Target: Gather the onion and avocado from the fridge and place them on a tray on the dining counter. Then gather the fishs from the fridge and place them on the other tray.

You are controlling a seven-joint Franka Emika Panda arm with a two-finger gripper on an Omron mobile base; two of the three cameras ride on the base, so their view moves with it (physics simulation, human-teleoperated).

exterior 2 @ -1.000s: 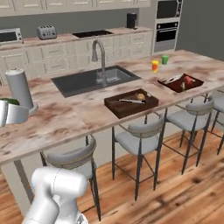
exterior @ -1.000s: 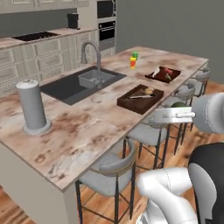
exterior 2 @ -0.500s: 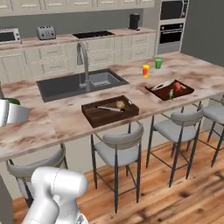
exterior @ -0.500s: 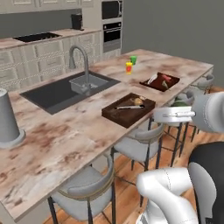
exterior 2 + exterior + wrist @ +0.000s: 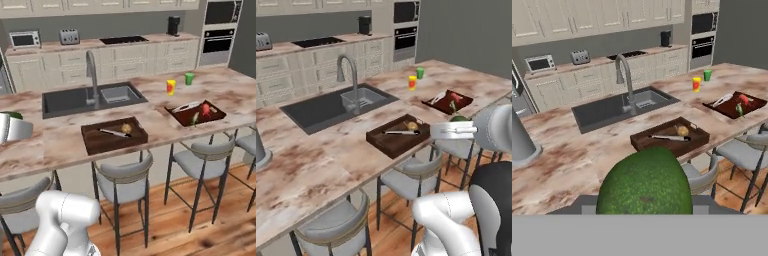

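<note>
Avocado (image 5: 645, 181) sits big and green right at the bottom of the hand view, clamped in the gripper (image 5: 458, 129), whose jaws stand wide around it. From the left base view just a green sliver peeks over the white hand, carried above the stools at the near edge of the dining counter (image 5: 316, 165), not yet over the stone.

Ahead on that counter lies the tray (image 5: 398, 136), dark brown, just this side of the sink. Inside it rests the onion (image 5: 412, 126), a small golden ball, beside a slim knife-like utensil (image 5: 398, 132). So, by my reading, the onion leg is done and the avocado is on its way in.

Further along stands the other tray (image 5: 448, 102), redder, with some red and green bits and a pale utensil in it; whether those are the fish I cannot tell, so that half looks open.

As for the avocado's lie: it reads as a dome from the hand camera, broad across and rounded towards the counter. Its long axis I cannot make out.
</note>
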